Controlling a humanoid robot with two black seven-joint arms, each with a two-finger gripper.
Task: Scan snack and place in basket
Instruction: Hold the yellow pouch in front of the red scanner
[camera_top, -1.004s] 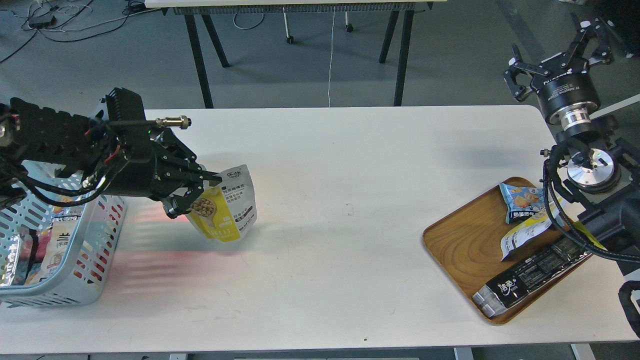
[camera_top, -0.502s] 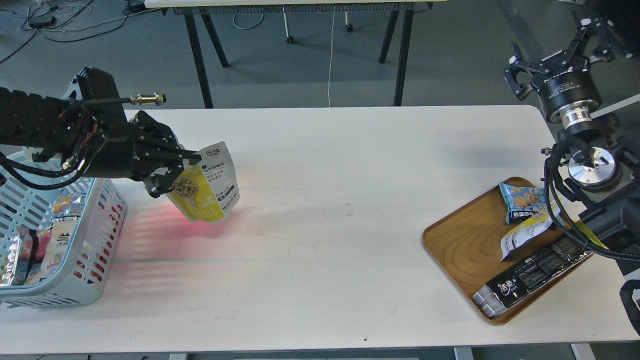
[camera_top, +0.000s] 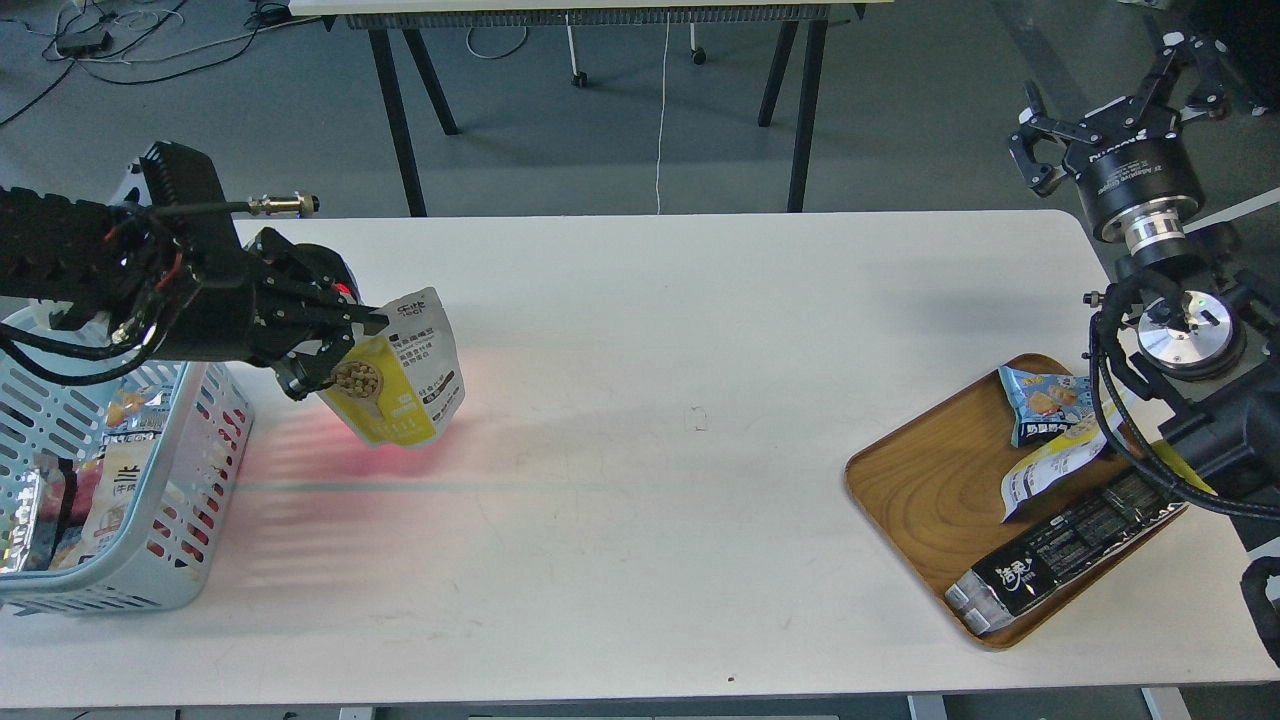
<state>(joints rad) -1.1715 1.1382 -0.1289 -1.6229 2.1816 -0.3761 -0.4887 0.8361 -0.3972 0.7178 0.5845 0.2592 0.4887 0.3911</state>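
Left of frame, mid height: left pincer (camera_top: 345, 345) clamped on the snack (camera_top: 402, 372), gripping its upper left edge. Pouch hanging tilted above the desk (camera_top: 660, 450), clear of the surface, printed front toward the camera, yellow lower half with a spoonful of round beige balls. Reddish striped glow on the desk directly beneath and left of the pouch.

Lower left corner: basket (camera_top: 195, 480), pale blue with slotted sides, standing on the desk just left of the pouch. Several packets already inside. Pouch not over the basket, just beside its right wall and higher.

Upper right corner: right pincer (camera_top: 1120, 95) raised off the desk edge, fingers spread apart, holding nothing.

Right of frame, lower half: wooden tray (camera_top: 930, 480) on the desk, well apart from the basket. On it a blue-and-white packet (camera_top: 1045, 405) at the top, a yellow-and-white pouch (camera_top: 1050, 465) below, partly under the arm cables, and a long black bar pack (camera_top: 1060, 560) lying diagonally along the lower right rim.
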